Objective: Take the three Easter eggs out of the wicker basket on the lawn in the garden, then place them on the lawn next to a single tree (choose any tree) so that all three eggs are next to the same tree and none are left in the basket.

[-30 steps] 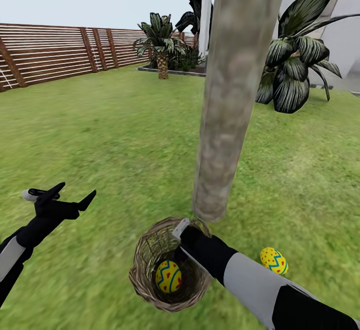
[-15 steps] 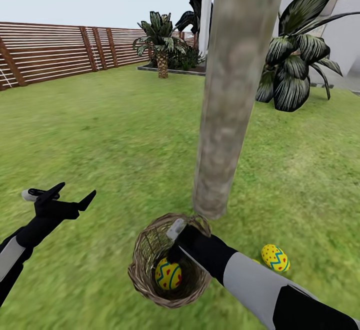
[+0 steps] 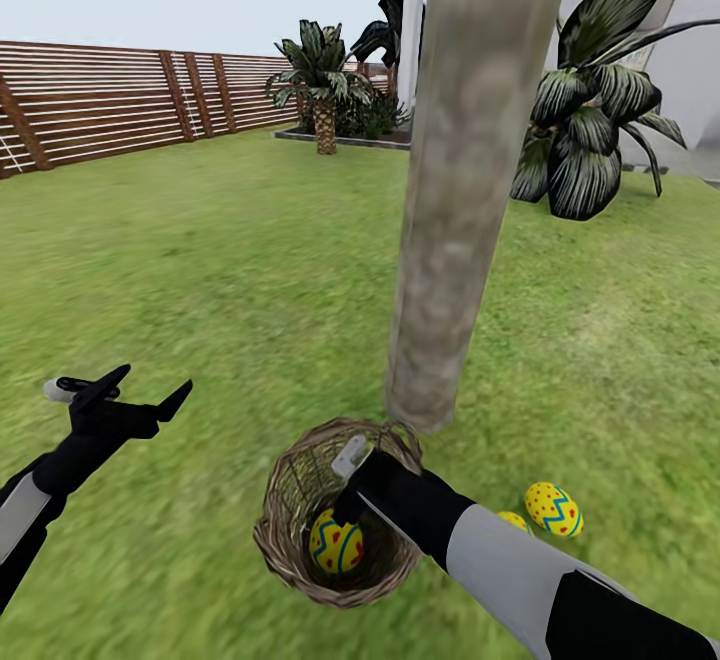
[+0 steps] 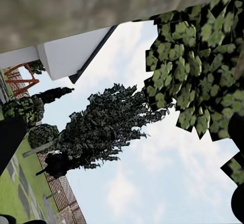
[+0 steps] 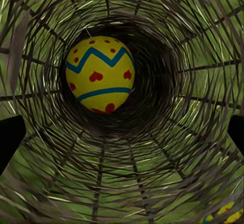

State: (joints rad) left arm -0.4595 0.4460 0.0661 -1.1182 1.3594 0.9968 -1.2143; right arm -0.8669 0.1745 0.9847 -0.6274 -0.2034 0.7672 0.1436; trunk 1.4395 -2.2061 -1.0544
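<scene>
The wicker basket [image 3: 290, 530] stands on the lawn [image 3: 200, 270] just in front of the tree [image 3: 450, 200] trunk. One yellow Easter egg [image 3: 335, 544] with blue zigzags and red marks lies at the basket's bottom, and it appears large in the right wrist view as the egg [image 5: 100, 74]. My right gripper [image 3: 348, 488] reaches down into the basket, open, with its fingertips [image 5: 10, 137] apart and short of the egg. A second egg [image 3: 553, 508] lies on the grass to the right of the trunk. A third egg [image 3: 513, 520] peeks out behind my right forearm. My left gripper [image 3: 130, 392] hangs open and empty over the grass at the left.
A brown slat fence [image 3: 110, 105] runs along the far left. A small palm [image 3: 322, 90] stands at the back, and a broad-leaved striped plant [image 3: 595, 110] grows right of the trunk by the white house [image 3: 690, 50]. Open grass spreads to the left.
The whole view has shifted slightly. The third egg has come into sight from behind my right forearm, and my right gripper sits a little deeper in the basket. The left arm is unchanged.
</scene>
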